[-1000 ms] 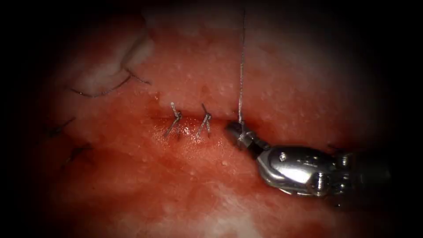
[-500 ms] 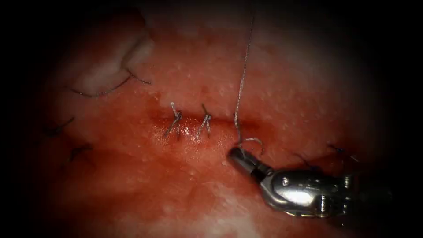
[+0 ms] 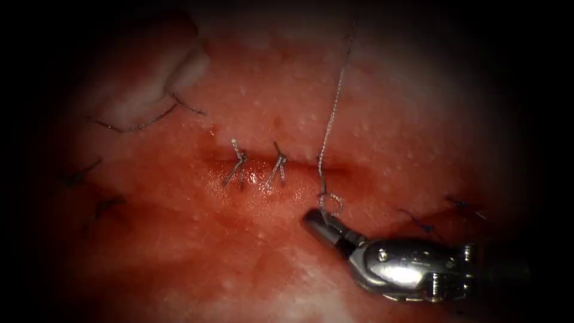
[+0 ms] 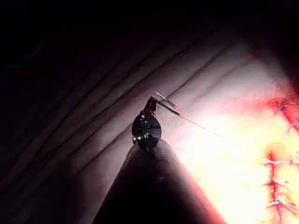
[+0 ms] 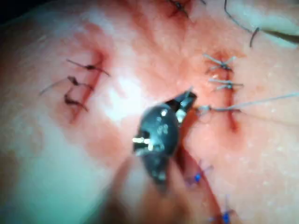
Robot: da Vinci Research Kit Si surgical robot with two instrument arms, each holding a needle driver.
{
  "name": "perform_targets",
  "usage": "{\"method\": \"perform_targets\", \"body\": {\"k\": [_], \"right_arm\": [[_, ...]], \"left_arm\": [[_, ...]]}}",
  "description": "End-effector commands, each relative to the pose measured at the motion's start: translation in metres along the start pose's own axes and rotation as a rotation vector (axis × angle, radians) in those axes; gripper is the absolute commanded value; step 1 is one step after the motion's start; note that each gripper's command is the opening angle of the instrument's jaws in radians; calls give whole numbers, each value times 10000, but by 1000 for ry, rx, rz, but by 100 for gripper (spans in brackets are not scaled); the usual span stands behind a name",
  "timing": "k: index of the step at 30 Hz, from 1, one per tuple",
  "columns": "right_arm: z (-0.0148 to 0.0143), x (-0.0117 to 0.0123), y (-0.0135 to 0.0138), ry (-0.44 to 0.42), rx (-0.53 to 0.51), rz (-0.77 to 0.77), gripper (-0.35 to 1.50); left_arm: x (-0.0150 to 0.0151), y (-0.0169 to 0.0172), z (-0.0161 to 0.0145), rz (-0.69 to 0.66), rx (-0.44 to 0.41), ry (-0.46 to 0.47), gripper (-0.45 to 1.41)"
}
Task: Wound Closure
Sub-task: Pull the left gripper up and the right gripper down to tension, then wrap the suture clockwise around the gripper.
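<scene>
Thread [image 3: 330, 113] top lost in dark | right tool [image 3: 315, 222] clamps its looped end | left tool [image 4: 161, 102] grips needle [image 4: 167, 103]

Dark stitches [image 3: 103, 206], blue stitches [image 3: 423, 226], red fluid [image 3: 251, 179]

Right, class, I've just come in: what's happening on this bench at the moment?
The right arm's pincer, shut on the thread, sits just below the cut in the tissue. The thread forms a small loop by its tip and runs up out of view. Two tied stitches lie left of it. The left arm's pincer holds the needle, away from the tissue.
</scene>
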Motion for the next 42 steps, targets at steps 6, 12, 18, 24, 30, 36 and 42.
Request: {"method": "perform_targets", "body": {"k": [6,12,18,24,30,36,42], "right_arm": [[-6,-6,-21,-4,18,-15,-35],[-12,-12,-27,-13,32,-28,-35],[-16,-16,-27,-17,36,-32,-35],[-18,-22,-35,-33,50,-54,-35],[-20,-31,-43,-50,58,-65,-35],[-24,-35,-51,-65,67,-78,-35],[-24,-35,-55,-70,67,-92,-35]], "left_arm": [[15,-24,12,19,42,-15,-45],[31,-44,18,36,70,-17,-45],[40,-57,24,39,80,-34,-45],[43,-63,32,33,87,-60,-45],[45,-67,39,41,91,-86,-45],[46,-70,44,49,99,-118,-45],[47,-71,46,46,98,-136,-45]]}}
